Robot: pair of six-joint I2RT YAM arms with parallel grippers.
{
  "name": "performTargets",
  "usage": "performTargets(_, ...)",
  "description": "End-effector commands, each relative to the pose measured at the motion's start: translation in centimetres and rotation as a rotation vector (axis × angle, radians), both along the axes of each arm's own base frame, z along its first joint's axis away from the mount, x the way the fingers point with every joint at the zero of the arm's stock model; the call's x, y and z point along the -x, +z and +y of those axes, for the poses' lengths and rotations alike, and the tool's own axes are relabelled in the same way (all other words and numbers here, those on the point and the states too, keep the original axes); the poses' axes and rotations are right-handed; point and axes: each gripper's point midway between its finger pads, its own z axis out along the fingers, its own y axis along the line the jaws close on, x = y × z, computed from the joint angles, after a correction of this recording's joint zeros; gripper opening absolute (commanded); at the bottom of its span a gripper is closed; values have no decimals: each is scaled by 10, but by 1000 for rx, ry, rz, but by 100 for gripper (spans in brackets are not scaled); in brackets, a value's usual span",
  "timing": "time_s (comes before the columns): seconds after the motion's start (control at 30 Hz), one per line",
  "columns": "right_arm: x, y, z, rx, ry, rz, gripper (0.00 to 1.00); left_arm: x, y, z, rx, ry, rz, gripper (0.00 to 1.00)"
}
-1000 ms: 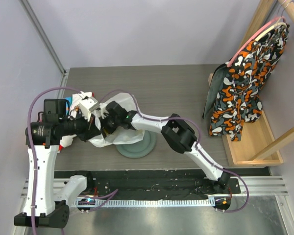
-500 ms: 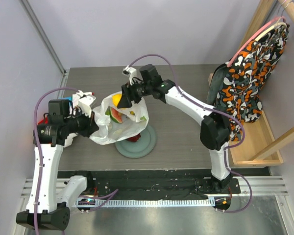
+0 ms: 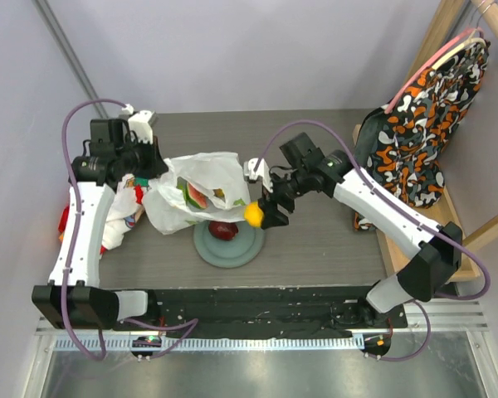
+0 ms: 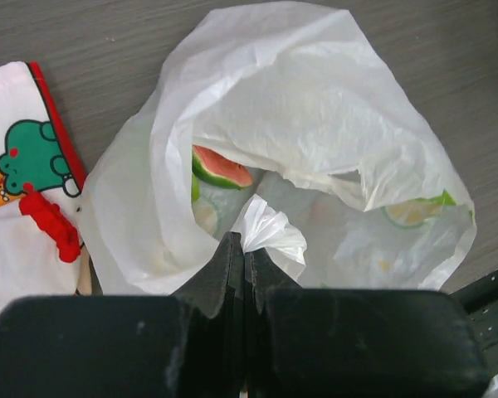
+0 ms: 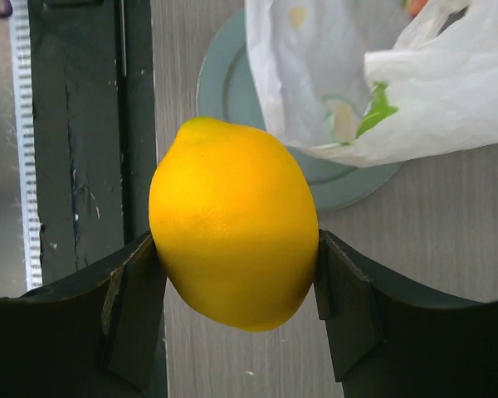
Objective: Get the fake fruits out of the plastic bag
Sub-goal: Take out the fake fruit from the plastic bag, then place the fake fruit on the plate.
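Plastic bag overlaps grey plate, cloth alongside

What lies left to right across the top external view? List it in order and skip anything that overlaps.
cartoon cloth → plastic bag → lemon held in the right gripper → patterned garment hanging on the rack

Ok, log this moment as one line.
left gripper shut on plastic bag | right gripper shut on lemon | red apple on plate | watermelon slice in bag
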Motion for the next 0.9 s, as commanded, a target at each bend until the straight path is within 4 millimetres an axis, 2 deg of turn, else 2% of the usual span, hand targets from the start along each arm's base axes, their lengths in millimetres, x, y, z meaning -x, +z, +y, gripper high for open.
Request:
performTargets(0.0,7,-42,-14,113,35,47,33,-31,47,3,36,65,-132,0)
performTargets(0.07,3,-54,-9,119,-13,101,33,-36,55,2,46,60,-147,0)
performTargets(0.1,-5,-71,-9,157,-62,113,32,-36,57,1,49,56,-150,0)
performTargets(0.17,-28,-79,0,141,-186,119,31,-32,60,-1,47,32,-157,0)
performTargets(0.27,-71,-102,8,164,-360,112,31,-15,56,-2,32,9,-147,0)
performTargets(0.3,-83,-100,12,150,-387,106,31,-8,44,0,8,-9,-124,0)
performTargets(0.33,-94,-115,14,165,-415,128,31,-2,40,0,2,-18,-116,0)
performTargets(0.4,-111,-115,24,140,-453,119,31,13,35,0,-18,-38,-113,0)
performTargets(0.43,-114,-127,26,153,-455,137,31,19,25,1,-24,-43,-89,0)
performTargets(0.53,-122,-132,35,143,-448,135,33,34,16,1,-37,-60,-74,0)
performTargets(0.63,-120,-140,40,142,-437,173,39,47,9,-1,-44,-91,-62,0)
performTargets(0.8,-97,-146,50,120,-382,282,55,59,-2,3,-80,-102,-54,0)
performTargets(0.87,-87,-145,49,123,-355,302,55,61,-6,4,-84,-109,-50,0)
